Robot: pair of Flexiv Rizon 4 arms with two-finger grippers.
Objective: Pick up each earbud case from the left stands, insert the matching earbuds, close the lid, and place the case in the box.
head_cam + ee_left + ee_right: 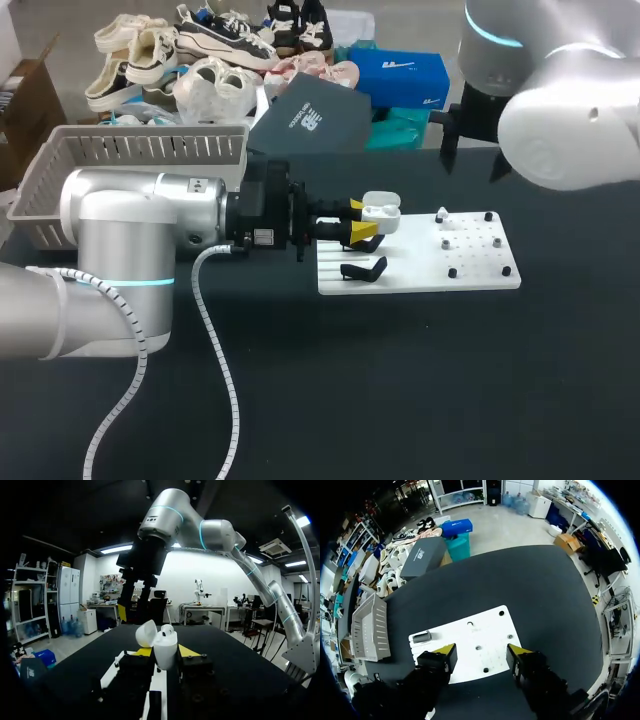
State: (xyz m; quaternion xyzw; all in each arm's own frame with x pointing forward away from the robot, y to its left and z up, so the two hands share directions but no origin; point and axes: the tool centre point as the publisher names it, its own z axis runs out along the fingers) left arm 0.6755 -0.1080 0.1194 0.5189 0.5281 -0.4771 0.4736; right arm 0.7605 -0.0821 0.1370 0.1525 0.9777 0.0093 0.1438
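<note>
The black table [400, 380] carries the grey basket [140, 150] at my left and the white board [480, 278] in the middle. My left gripper [360, 220] is held level over the board's left end. Its 2 yellow tips are closed from both sides on the white earbud case [382, 211], and the lid [146, 633] is tipped open. My right gripper [482, 650] hangs high above the board with its jaws spread wide and nothing in them.

I judge the step in hand to be loading the earbuds. 1 white earbud [441, 214] stands on the board just beyond the case. I cannot tell whether anything already sits in the case.

To do this well, I should keep my left arm dead still, with the case mouth up and the lid clear. My right gripper should come straight down and pinch the earbud lightly by its sides. It should then lift the earbud clear and carry it the short way across. I should line the stem up with its well before pressing, since the case is smooth and could twist in my grip.
</note>
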